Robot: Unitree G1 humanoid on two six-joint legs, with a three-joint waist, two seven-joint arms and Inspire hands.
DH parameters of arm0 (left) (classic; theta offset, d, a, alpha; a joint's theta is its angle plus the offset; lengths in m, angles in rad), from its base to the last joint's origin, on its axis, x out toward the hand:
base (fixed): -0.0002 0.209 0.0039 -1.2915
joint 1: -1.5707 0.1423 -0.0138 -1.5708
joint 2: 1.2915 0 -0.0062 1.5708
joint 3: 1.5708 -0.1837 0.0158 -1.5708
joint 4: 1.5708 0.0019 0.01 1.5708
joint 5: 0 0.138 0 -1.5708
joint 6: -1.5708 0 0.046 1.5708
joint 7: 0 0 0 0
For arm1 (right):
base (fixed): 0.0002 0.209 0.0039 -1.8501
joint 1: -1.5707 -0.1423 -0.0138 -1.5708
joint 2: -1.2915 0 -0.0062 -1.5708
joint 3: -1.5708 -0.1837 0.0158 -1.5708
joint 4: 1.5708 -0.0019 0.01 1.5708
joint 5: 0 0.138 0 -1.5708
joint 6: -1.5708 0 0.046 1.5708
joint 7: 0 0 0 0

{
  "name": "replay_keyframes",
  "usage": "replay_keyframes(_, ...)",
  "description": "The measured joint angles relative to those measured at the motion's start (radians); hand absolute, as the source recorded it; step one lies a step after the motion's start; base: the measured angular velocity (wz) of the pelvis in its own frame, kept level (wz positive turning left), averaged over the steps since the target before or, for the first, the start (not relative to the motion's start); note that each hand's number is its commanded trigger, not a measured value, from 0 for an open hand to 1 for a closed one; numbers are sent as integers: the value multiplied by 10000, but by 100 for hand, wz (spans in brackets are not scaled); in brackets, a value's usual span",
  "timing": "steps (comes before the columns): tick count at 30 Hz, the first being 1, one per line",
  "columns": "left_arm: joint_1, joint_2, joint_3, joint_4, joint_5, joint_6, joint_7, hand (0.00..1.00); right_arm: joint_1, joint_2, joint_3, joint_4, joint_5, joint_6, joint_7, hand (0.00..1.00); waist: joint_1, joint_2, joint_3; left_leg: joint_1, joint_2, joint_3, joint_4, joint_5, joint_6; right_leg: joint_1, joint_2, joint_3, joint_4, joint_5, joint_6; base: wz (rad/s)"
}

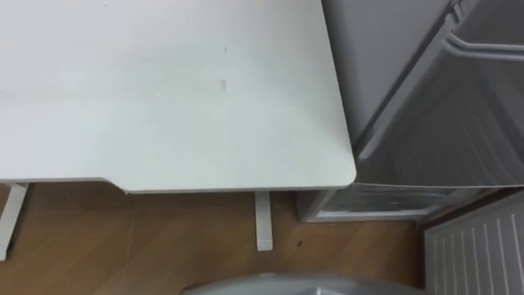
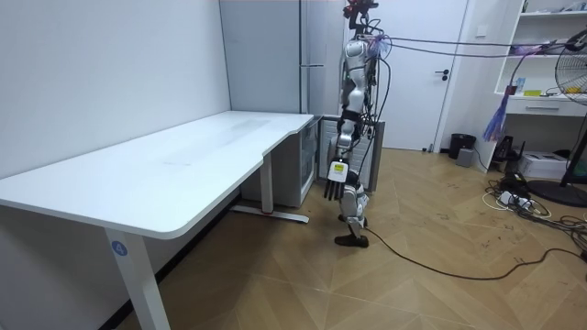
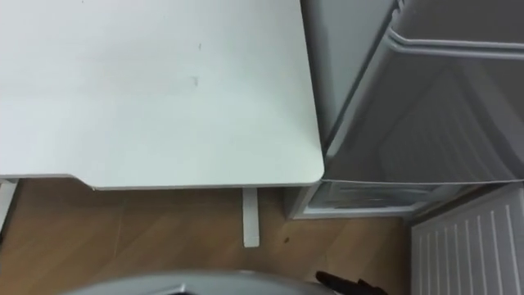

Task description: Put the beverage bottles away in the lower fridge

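I stand at the far end of a white desk (image 1: 172, 90), right beside the grey fridge (image 2: 312, 55). In the eye views the fridge's lower compartment (image 1: 458, 123) stands open at the right. It has a closed grey door above it, with a rail across the door's top, and a clear drawer (image 1: 385, 201) at the floor. My left hand (image 2: 335, 183) hangs at my side in the room view with straight fingers and holds nothing. A dark sliver of my right hand (image 3: 352, 285) pokes in at the bottom edge of the right eye view.
The desk's rounded corner (image 1: 340, 172) nearly meets the fridge, and a white desk foot (image 1: 263, 221) rests on the wooden floor below it. A white ribbed panel (image 1: 479, 254) fills the lower right. Cables and a fan (image 2: 569, 137) lie at the room view's right.
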Motion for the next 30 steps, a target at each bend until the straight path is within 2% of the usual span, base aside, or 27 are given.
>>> replay_keyframes(4,-43,94,309,4,13,-269,-1,0,-29,-122,-1057,-503,-776,-25,-620,0,-232,-135,-12,56,26,264,2,0,0,-49,7,15,19,12,-18,-21)
replay_keyframes(6,-100,167,468,-7,91,-420,5,0,36,-369,-1578,-1304,-1569,-26,-913,0,-442,-178,-26,68,37,369,-28,0,0,-166,8,62,181,11,-18,-18)
replay_keyframes(7,-105,195,466,-18,133,-459,8,0,30,-456,-1630,-1520,-1745,-44,-1034,0,-431,-177,-32,71,44,463,-41,0,0,-221,19,140,224,11,-18,-35)
replay_keyframes(8,-104,267,465,-16,133,-565,15,0,-89,-656,-1634,-1708,-2010,-197,-1252,0,-445,-210,-16,72,48,573,-47,0,0,-271,41,309,305,13,-21,-30)
replay_keyframes(11,-64,451,456,-3,132,-737,150,0,-199,-992,-1952,-2251,-2652,-299,-1786,0,-570,-336,11,82,67,712,-82,0,1,-435,79,494,398,21,-34,-20)
replay_keyframes(15,312,562,452,-267,134,-771,183,0,-118,-1390,-2397,-3612,-2656,-421,-2475,0,-829,-364,29,58,79,833,-102,-2,1,-576,91,488,462,38,-57,-12)
replay_keyframes(17,389,644,450,-282,144,-771,183,0,-104,-1544,-2432,-4010,-2630,-523,-2717,0,-935,-339,12,55,88,837,-130,-4,-3,-579,96,458,455,40,-61,0)
replay_keyframes(20,376,681,456,-301,200,-773,182,0,63,-1587,-2849,-4649,-2823,-616,-2962,0,-1007,-368,-2,31,84,815,-175,-3,-2,-572,94,447,462,40,-61,0)
replay_keyframes(24,387,691,542,-421,227,-781,120,0,61,-1679,-3336,-4738,-2947,-676,-3373,0,-1013,-387,-16,60,78,825,-173,0,0,-570,99,481,460,40,-61,0)
replay_keyframes(28,499,778,585,-670,227,-767,108,0,52,-1764,-3453,-4733,-2943,-676,-3538,0,-1030,-442,-41,67,79,828,-169,0,0,-576,109,555,457,40,-61,-2)
replay_keyframes(30,519,802,599,-718,225,-762,106,0,42,-1958,-3477,-4735,-2938,-675,-3535,0,-1083,-451,-41,67,76,833,-167,-1,0,-574,104,555,460,40,-61,0)
